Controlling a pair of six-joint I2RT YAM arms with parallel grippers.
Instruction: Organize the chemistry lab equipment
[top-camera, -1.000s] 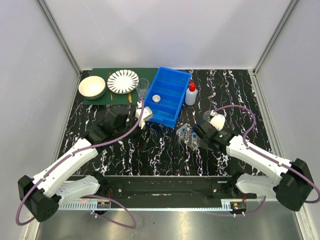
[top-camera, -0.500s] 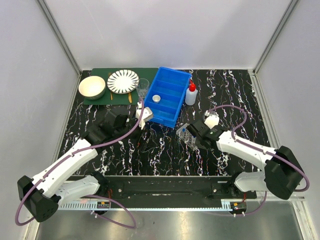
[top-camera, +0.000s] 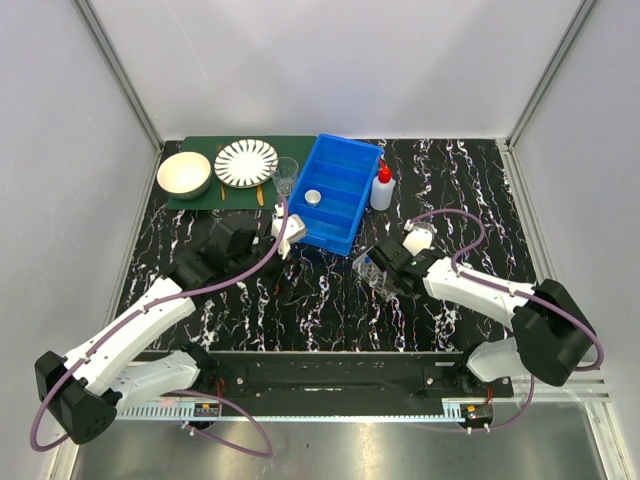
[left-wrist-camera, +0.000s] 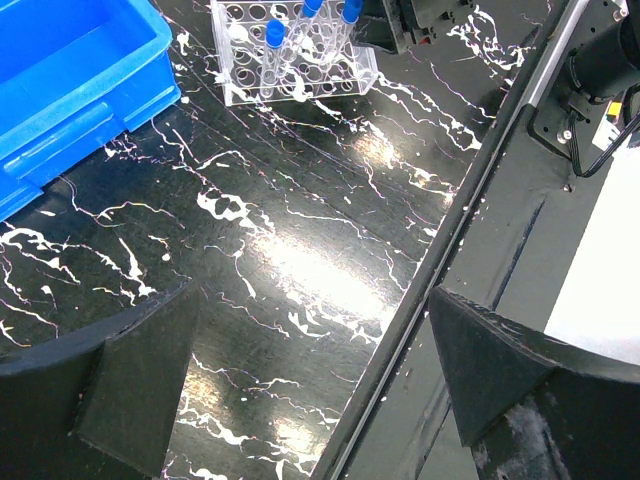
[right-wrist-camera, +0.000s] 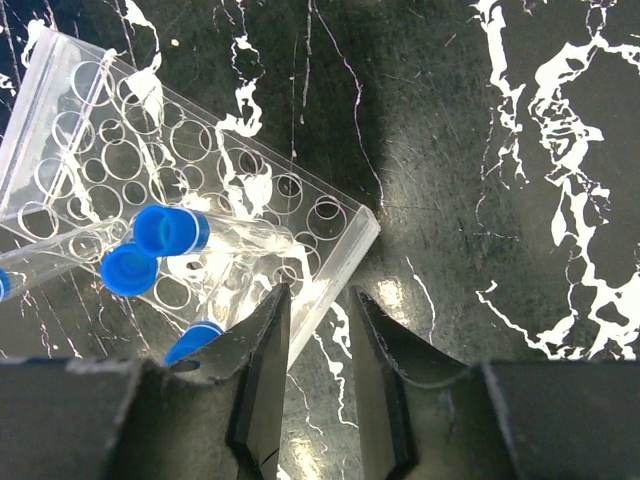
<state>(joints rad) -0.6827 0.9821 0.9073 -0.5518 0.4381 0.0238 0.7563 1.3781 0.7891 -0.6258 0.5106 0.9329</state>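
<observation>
Right gripper (right-wrist-camera: 318, 300) is down low at the tube rack (right-wrist-camera: 120, 150), right at its near corner. The fingers (right-wrist-camera: 265, 360) are drawn close with only a slim gap. The rack's clear edge runs into the mouth of that gap, but from the wrist view I cannot tell whether the fingers are pinching it or just straddling it. The blue-capped tubes (right-wrist-camera: 170, 230) sit in the rack, leaning over rather than upright. The rack stands on the black marbled table (top-camera: 300, 300), just in front of the blue bin (top-camera: 337, 192).

On the other side, the left gripper (left-wrist-camera: 310, 300) hangs above bare tabletop with its fingers spread wide and nothing between them, near the bin's front corner.

At the back, the squeeze bottle (top-camera: 381, 188) stands just beside the bin's right wall. The beaker (top-camera: 285, 176) stands at the bin's left. The round lid (top-camera: 313, 197) lies inside the bin.
</observation>
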